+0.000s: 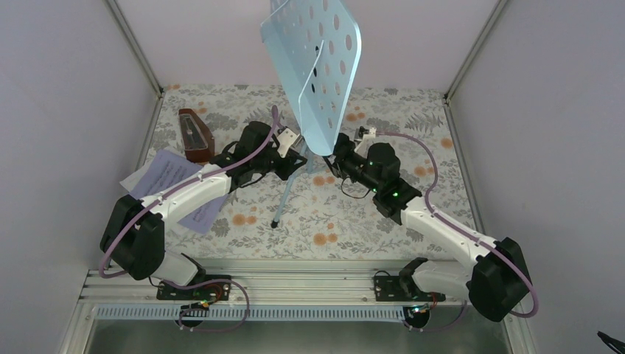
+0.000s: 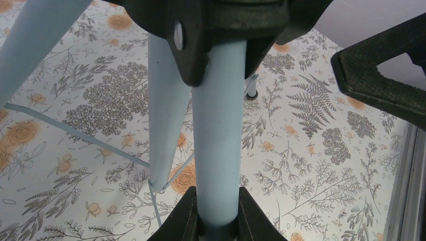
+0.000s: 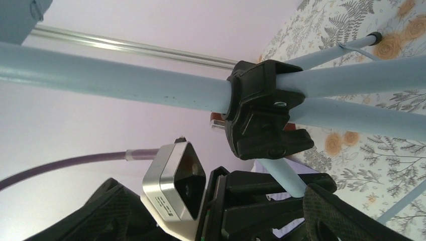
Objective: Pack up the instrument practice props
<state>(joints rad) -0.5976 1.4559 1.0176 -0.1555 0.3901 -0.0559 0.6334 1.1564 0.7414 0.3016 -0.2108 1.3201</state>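
Observation:
The pale-blue perforated music stand (image 1: pixel 313 66) stands upright at mid-table on its tripod legs (image 1: pixel 284 199). My left gripper (image 1: pixel 292 157) is shut on one pale-blue leg tube (image 2: pixel 218 150) just below the black hub (image 2: pixel 226 30); its fingers (image 2: pixel 183 218) press both sides of the tube. My right gripper (image 1: pixel 337 153) is open beside the hub (image 3: pixel 261 110), its wide-apart fingers (image 3: pixel 346 216) holding nothing. The reddish-brown metronome (image 1: pixel 195 136) stands at the back left. White and lilac sheet-music pages (image 1: pixel 166 175) lie flat under the left arm.
The floral tablecloth (image 1: pixel 354 221) covers the table. Lilac walls close in the left, back and right sides. The tall stand's desk leans over the middle. A metal rail (image 1: pixel 309 284) runs along the near edge by the arm bases.

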